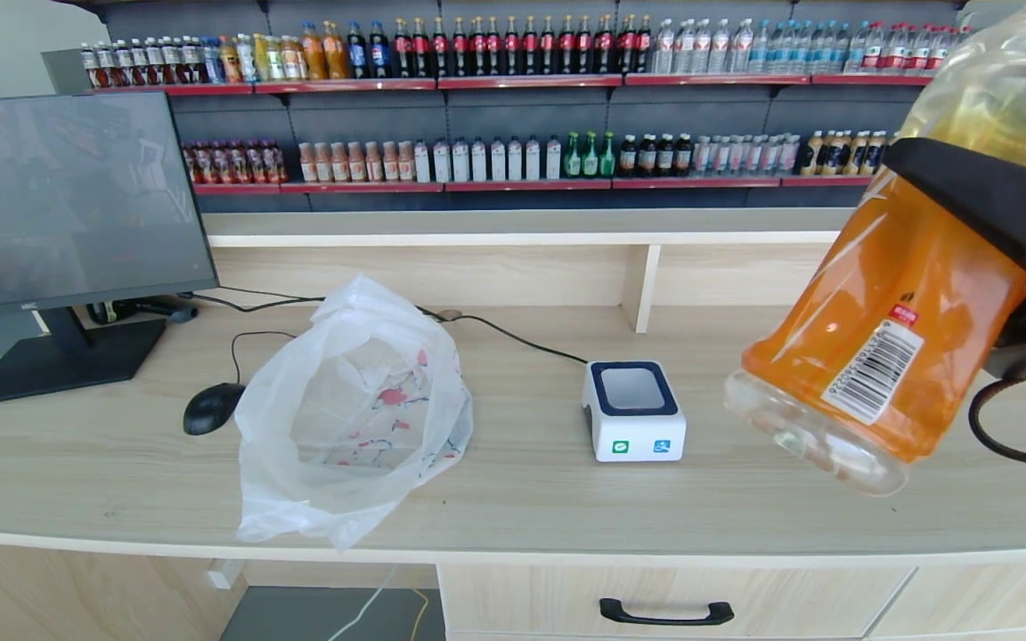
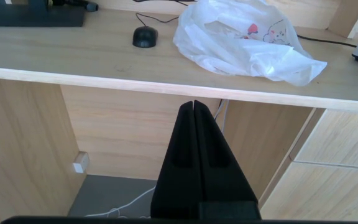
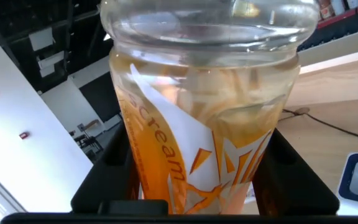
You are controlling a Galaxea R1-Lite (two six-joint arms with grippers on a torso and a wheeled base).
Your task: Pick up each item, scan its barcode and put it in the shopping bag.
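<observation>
My right gripper is shut on an orange drink bottle, held high at the right of the counter, tilted with its base down-left and its barcode label facing me. In the right wrist view the bottle sits between the black fingers. The white barcode scanner stands mid-counter, left of and below the bottle. The translucent shopping bag lies open left of the scanner. My left gripper is shut and empty, below the counter's front edge, with the shopping bag above it.
A monitor stands at the far left, a black mouse beside the bag, and cables run across the counter. Shelves of bottles line the back wall. Drawers with a handle sit under the front edge.
</observation>
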